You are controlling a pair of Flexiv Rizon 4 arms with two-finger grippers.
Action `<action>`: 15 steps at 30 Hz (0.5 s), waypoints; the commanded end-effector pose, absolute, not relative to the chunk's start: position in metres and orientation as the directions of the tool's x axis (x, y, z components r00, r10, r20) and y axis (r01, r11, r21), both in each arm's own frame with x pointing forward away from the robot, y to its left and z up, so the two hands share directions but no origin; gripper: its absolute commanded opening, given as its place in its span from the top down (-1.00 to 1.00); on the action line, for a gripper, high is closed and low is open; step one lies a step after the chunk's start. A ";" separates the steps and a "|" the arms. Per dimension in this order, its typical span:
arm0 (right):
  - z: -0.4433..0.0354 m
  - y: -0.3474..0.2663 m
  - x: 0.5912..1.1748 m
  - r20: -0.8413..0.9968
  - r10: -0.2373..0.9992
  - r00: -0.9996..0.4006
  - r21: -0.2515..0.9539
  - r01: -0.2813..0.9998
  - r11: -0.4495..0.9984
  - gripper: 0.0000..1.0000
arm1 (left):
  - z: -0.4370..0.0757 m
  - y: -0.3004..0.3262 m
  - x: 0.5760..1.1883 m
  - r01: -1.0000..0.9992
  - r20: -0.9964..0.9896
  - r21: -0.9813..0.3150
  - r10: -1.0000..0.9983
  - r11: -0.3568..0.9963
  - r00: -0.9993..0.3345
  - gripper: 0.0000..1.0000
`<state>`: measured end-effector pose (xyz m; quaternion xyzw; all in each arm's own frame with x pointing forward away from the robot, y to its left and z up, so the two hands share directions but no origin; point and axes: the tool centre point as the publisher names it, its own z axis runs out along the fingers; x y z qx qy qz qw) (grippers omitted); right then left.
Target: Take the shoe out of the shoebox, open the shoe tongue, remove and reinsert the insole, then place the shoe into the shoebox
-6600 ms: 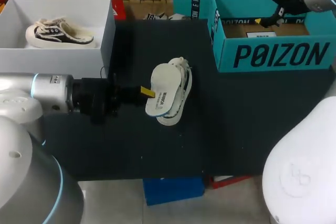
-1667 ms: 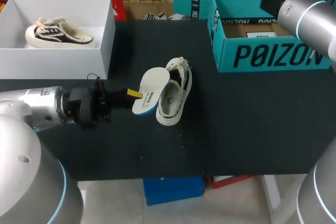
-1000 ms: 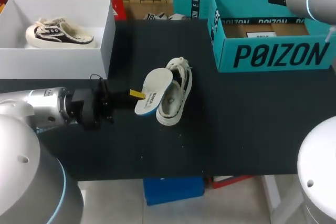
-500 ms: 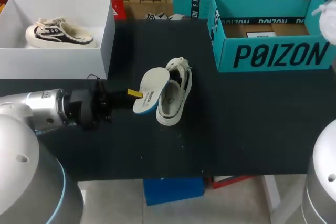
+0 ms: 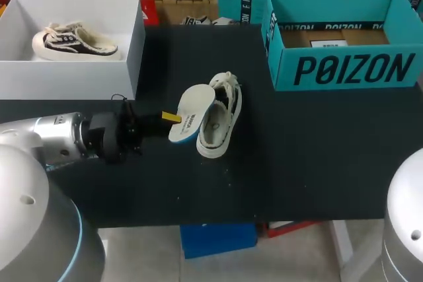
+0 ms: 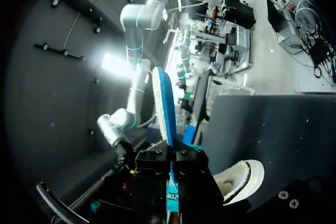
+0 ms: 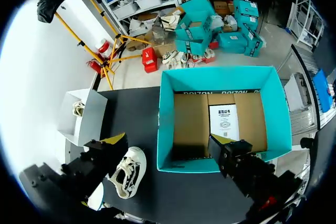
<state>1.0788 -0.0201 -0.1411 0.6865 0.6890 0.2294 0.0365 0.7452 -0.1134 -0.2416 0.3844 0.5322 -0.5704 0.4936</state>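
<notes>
On table [image 5: 317,150]: two boxes [image 5: 66,77] [image 5: 344,70], two shoes [image 5: 74,41] [image 5: 221,123], one insole [image 5: 195,111] in left claw [image 5: 170,118].

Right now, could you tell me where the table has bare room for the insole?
The widest bare patch of table lies right of the shoe, in front of the teal shoebox. The front strip is free. It is crowded between the white box and the shoe, where the left gripper holds the insole.

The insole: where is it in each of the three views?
Head view: the insole, gripped by the left hand, lies partly over the shoe.
Left wrist view: the insole stands edge-on between that hand's fingers.
Right wrist view: seemingly only a pale sliver beside the shoe, behind a finger of the right hand.
Shared landmark: the shoe.
</notes>
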 end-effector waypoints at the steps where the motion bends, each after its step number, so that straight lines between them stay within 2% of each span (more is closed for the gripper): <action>1: -0.142 -0.019 1.089 0.221 0.973 -0.060 -0.605 0.774 0.185 -1.00 | -0.241 -0.113 0.744 0.973 -0.965 -0.223 -0.153 0.060 -0.212 1.00; 8: -0.156 -0.025 1.057 0.140 0.989 -0.042 -0.628 0.769 0.122 -1.00 | -0.240 -0.109 0.746 0.974 -0.968 -0.216 -0.143 0.067 -0.205 1.00; 15: -0.172 -0.026 1.005 0.088 0.996 -0.010 -0.560 0.827 0.058 -1.00 | -0.242 -0.113 0.748 0.975 -0.971 -0.213 -0.127 0.061 -0.204 1.00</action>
